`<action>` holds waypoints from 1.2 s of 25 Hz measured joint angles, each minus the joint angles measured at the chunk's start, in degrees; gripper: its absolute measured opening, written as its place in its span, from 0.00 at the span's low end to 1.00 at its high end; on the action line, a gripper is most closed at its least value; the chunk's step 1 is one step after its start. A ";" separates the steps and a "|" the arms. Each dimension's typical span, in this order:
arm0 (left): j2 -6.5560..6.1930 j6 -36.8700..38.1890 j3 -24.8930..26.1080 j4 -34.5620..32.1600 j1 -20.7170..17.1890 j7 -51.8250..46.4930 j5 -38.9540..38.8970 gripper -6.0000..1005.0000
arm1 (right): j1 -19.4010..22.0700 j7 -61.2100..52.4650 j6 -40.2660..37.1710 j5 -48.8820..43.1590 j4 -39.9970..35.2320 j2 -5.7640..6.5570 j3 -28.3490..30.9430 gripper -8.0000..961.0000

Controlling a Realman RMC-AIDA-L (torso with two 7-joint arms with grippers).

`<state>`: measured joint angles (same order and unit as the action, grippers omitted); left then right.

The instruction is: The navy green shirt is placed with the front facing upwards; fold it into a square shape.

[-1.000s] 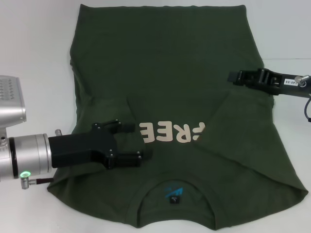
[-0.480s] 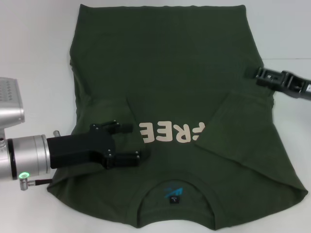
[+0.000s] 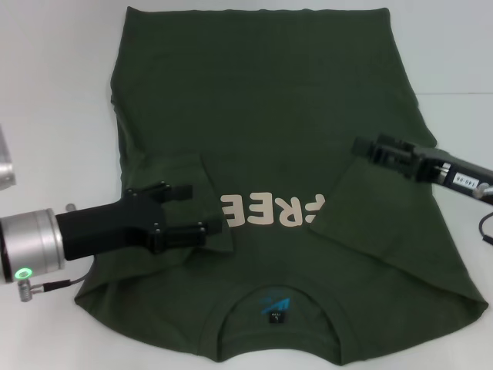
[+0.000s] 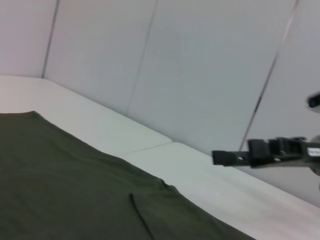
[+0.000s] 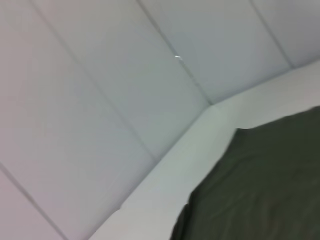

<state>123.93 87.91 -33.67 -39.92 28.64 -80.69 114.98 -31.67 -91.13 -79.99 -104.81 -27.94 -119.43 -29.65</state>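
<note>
The navy green shirt (image 3: 262, 108) lies flat and front-up on the white table (image 3: 54, 77), collar and blue label (image 3: 276, 308) nearest me, cream letters "FREE" (image 3: 273, 210) on the chest. Both short sleeves lie folded inward onto the body: the left sleeve (image 3: 173, 171) and the right sleeve (image 3: 385, 212). My left gripper (image 3: 192, 208) is open just over the folded left sleeve, holding nothing. My right gripper (image 3: 360, 146) hovers open at the upper edge of the folded right sleeve; it also shows in the left wrist view (image 4: 220, 158), above the table. The shirt's cloth shows in both wrist views (image 4: 60, 190) (image 5: 265, 190).
White table surrounds the shirt on both sides, with plain white walls (image 4: 175, 75) behind it. The shirt's hem (image 3: 254, 11) reaches the far edge of the head view. A cable (image 3: 485, 227) hangs by the right arm.
My right gripper drew back to the right, then came inward again, lower, at the right sleeve's edge. The left arm shifted slightly left and away, still open over the left sleeve.
</note>
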 joint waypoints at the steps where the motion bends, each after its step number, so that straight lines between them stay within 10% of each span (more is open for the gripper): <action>1: 0.00 0.01 0.38 -0.05 -0.20 -0.09 0.00 0.93 | 0.07 1.28 -0.59 0.14 0.58 0.00 -0.05 0.98; 30: 0.09 0.03 7.92 -10.15 -11.12 -13.74 8.02 0.93 | 0.12 0.76 -4.14 -0.04 -0.25 2.12 -2.08 0.98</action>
<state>124.02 87.94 -25.76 -50.07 17.52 -94.43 123.00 -31.55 -90.38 -84.13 -104.85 -28.18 -117.32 -31.73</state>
